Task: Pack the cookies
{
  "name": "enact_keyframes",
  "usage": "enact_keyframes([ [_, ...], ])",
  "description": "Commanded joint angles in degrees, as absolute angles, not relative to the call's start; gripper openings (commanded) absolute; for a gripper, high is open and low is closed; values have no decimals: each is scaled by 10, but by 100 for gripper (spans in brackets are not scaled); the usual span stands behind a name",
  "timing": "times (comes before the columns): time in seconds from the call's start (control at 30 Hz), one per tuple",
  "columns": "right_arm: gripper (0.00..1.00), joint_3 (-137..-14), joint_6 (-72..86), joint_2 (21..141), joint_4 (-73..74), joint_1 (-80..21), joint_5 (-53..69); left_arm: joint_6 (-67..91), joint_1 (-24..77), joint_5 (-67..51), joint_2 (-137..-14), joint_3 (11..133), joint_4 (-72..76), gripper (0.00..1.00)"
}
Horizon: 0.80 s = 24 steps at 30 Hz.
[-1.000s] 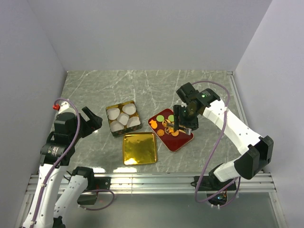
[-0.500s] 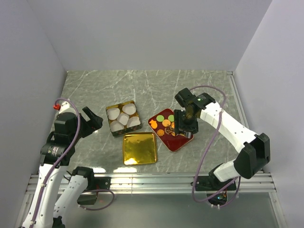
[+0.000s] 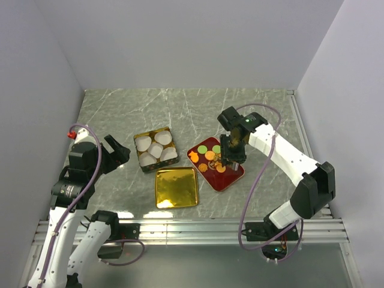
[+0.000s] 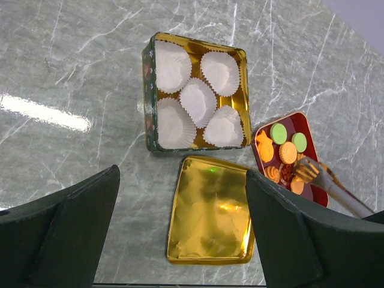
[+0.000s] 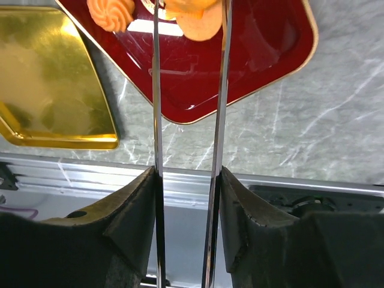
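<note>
Right, the right gripper (image 5: 187, 174) is over the red tray (image 5: 258, 48), its two black fingers clamped on the outsides of a pair of metal tongs (image 5: 157, 120) and squeezing the blades nearly parallel. In the wrist view a plain orange cookie (image 5: 201, 24) sits between those blades at 12 o'clock. The blade tips run out of frame, so I cannot tell whether it is pinched or just lying on the tray. A swirl-topped cookie (image 5: 111, 12) lies just outside the blade at 11 o'clock.

From the top camera, the cookies (image 3: 209, 157) are all on the tray, bunched at its 11 o'clock end, with the 5 o'clock end bare red. Two green cookies (image 4: 278, 133) show among the orange ones at the far edge of the bunch.

At 9 o'clock from the tray stands the gold tin (image 3: 169, 135), lid off, with five white paper cups (image 4: 198, 102) inside and no cookie showing in any of them. The gold lid (image 3: 176, 187) lies flat on the marble table (image 3: 180, 108) at 6 o'clock from the tin, close to the tray's near-left edge.

Over at 9 o'clock from the tin, the left gripper (image 4: 180, 174) hangs above the table with its fingers spread wide and nothing between them, well apart from the tin.
</note>
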<state>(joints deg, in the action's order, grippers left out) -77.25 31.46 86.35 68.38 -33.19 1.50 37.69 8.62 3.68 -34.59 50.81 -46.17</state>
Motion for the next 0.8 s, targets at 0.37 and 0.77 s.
enact_keyframes([
  [0.37,40,-964,284,875,657,-343,153,372,93,25,-345,507,-441,92],
  [0.77,40,-1138,321,1039,573,-392,214,376,103,30,-342,507,-440,93],
])
